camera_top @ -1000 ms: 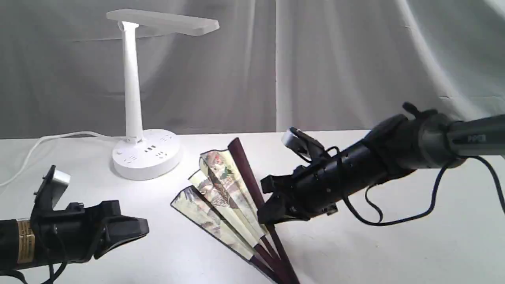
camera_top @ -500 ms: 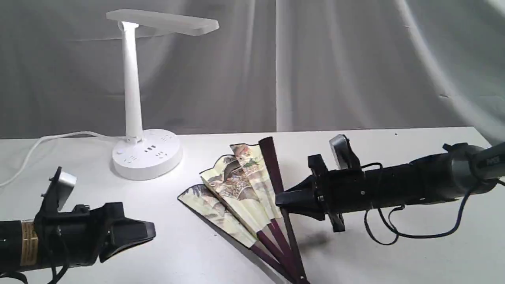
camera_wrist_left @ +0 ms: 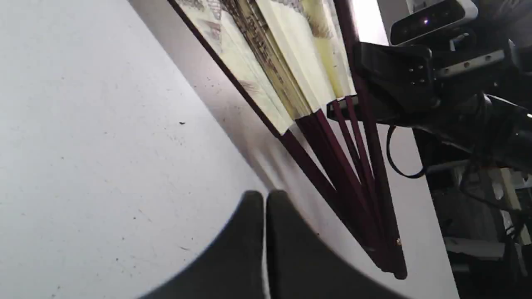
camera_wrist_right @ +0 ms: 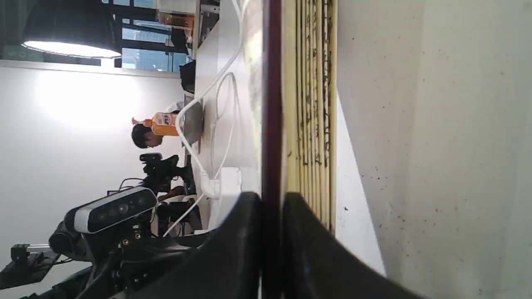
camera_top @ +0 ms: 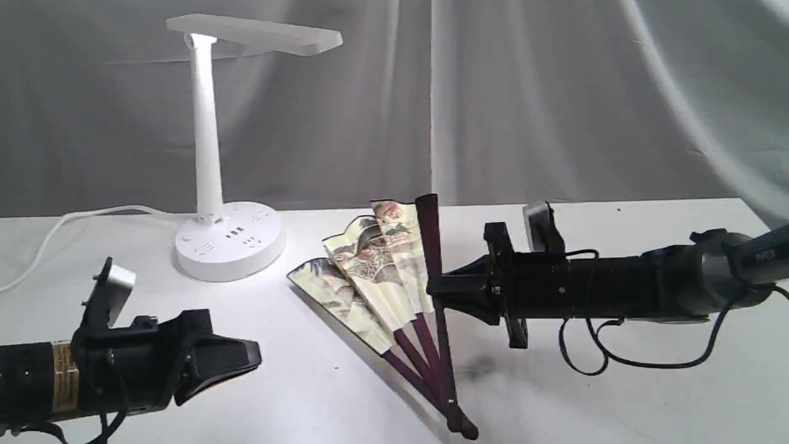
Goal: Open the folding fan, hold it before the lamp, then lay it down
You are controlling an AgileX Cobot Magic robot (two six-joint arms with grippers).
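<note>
The right tool (camera_top: 434, 290) pinches the outer rib of the fan (camera_top: 370, 271), half-spread beside the lamp (camera_top: 206, 154), pivot seemingly on the counter (camera_top: 616, 394). The left tool (camera_top: 253, 357) is closed, empty. Lift the fan steadily by that rib, up and toward the lamp.

No text can be read with certainty. At the lower left of the exterior view, a gold label band (camera_top: 61, 385) wraps the left arm (camera_top: 123, 364), its print too small to make out. At the far right edge, pale lettering (camera_top: 764, 253) on the right arm (camera_top: 616, 287) is blurred. In the right wrist view, an orange bottle (camera_wrist_right: 164, 123) in the background bears a white label with illegible marks. Dark strokes on the folding fan (camera_top: 370, 271) may be painting or writing; I cannot tell which.
</note>
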